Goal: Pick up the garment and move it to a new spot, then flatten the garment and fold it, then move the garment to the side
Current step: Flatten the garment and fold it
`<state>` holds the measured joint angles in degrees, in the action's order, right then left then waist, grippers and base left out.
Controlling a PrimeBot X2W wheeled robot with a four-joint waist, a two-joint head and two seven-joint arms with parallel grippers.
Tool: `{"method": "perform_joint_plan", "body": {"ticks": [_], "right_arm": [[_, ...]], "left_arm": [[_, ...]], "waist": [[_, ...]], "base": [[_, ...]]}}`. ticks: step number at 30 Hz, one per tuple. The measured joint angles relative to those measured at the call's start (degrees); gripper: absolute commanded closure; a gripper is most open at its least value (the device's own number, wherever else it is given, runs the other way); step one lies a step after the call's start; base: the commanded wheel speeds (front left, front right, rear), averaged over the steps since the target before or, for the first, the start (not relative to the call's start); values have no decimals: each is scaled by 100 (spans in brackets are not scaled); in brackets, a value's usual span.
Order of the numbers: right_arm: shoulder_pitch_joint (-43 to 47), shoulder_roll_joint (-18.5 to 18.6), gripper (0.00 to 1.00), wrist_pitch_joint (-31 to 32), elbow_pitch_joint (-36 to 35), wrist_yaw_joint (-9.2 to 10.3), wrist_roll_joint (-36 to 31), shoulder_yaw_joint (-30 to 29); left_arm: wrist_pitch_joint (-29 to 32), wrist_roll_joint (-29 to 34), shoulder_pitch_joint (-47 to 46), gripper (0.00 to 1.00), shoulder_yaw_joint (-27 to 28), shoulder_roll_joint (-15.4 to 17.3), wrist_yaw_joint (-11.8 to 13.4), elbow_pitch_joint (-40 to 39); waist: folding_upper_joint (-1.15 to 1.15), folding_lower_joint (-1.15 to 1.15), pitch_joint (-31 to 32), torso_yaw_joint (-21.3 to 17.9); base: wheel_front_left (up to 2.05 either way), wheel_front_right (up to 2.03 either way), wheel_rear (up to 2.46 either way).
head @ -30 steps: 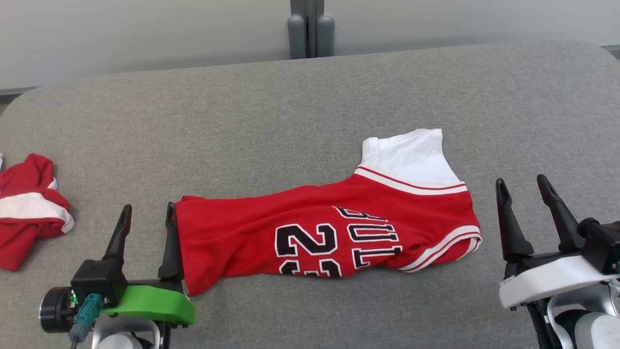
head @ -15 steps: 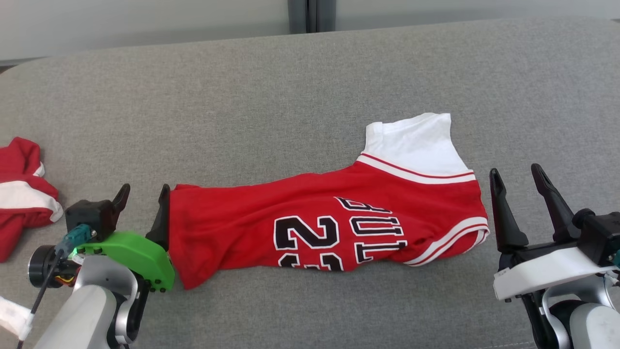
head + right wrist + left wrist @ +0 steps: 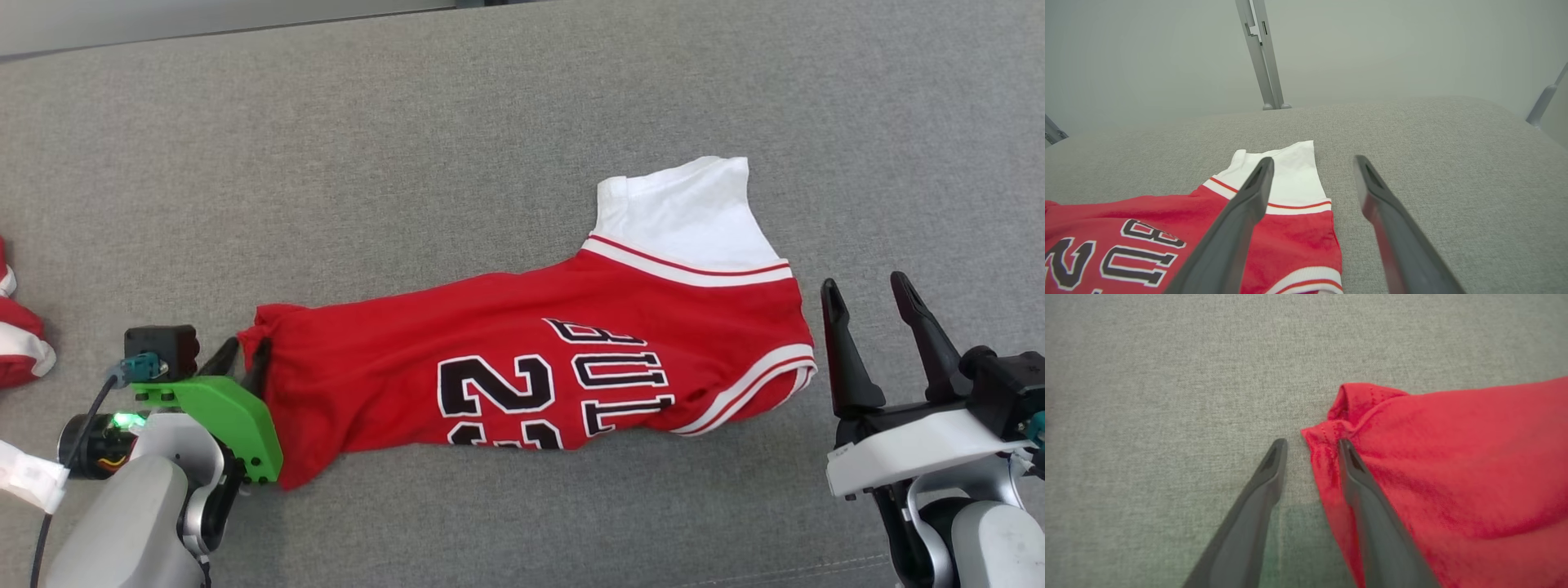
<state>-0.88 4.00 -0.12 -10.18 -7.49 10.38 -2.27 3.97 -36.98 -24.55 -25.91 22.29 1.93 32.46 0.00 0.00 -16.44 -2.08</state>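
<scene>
A red jersey, the garment [image 3: 531, 367], lies folded lengthwise across the grey table, with black-and-white lettering and a white sleeve at its upper right. My left gripper [image 3: 246, 351] points down at its left hem. In the left wrist view the left gripper [image 3: 1312, 442] has its jaws partly closed, still apart. The bunched red hem [image 3: 1327, 433] sits between them, and one finger rests on the garment [image 3: 1453, 457]. My right gripper [image 3: 864, 286] stands open just right of the jersey, touching nothing. In the right wrist view the right gripper [image 3: 1314, 160] hangs above the bare table beside the garment [image 3: 1147, 220].
A second red-and-white cloth [image 3: 16, 343] lies crumpled at the left edge of the grey padded table [image 3: 490, 122]. In the right wrist view a metal post [image 3: 1261, 53] stands behind the table's far edge, against a pale wall.
The head camera has tilted downward. My left gripper has tipped down onto the jersey's left hem and its jaws have narrowed around it, bunching the corner. The right gripper stays as it was.
</scene>
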Motion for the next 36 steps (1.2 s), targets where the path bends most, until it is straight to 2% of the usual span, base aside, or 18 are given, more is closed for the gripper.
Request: {"method": "perform_joint_plan", "body": {"ticks": [5, 11, 22, 27, 36], "right_arm": [[-101, 44, 0, -27, 131, 0, 2, -42], [-336, 233, 0, -98, 371, 0, 111, -44], [-1176, 793, 0, -90, 1010, 0, 464, 56], [-1797, 1042, 0, -35, 1627, 0, 690, 221], [-2985, 1410, 0, 36, 3404, -1, 1066, 837]], "left_arm": [[-158, 51, -142, 100, -99, -59, -99, 237], [-481, 166, -222, 100, -126, -111, -60, 379], [-706, 308, -369, 100, -191, -148, 154, -237], [-710, 385, -453, 100, -280, -202, 203, -516], [-810, 467, -600, 100, -446, -431, 214, -645]], "waist": [[0, 0, -40, 27], [0, 0, -66, 64], [0, 0, -447, 260], [0, 0, -672, 468], [0, 0, -942, 924]], "base": [[0, 0, 0], [0, 0, 0], [0, 0, 0], [0, 0, 0], [0, 0, 0]]}}
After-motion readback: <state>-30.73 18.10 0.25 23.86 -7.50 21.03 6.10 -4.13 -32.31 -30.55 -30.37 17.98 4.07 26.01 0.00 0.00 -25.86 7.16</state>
